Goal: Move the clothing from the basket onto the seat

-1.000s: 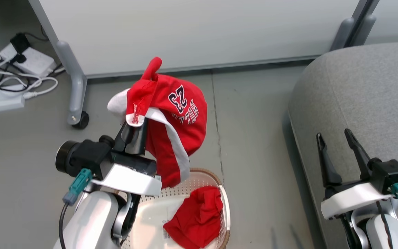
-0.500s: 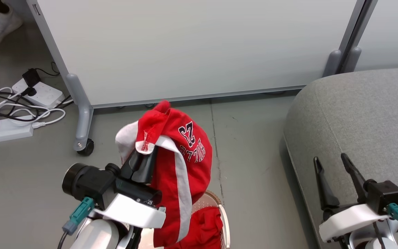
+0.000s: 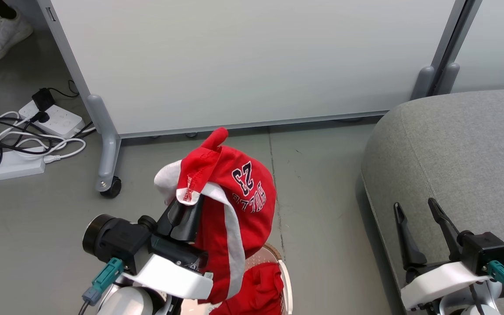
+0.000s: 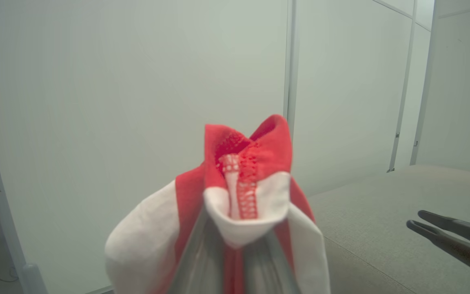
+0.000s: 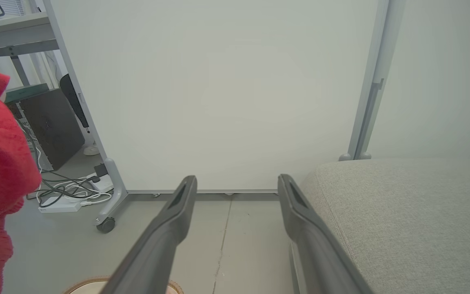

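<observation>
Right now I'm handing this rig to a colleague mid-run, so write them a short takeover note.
Claws: left claw shut on the striped Bulls piece, held up above the basket; right claw open, holding nothing, by the edge of the seat.
The plain red piece lies in the basket.
Done: one piece picked up.
Left: put it on the seat, then fetch the plain one.

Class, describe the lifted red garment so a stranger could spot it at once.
Before the white partition, above the basket, the left gripper holds a red garment. Unlike the plain red piece below, it has white stripes and navy print.
</observation>
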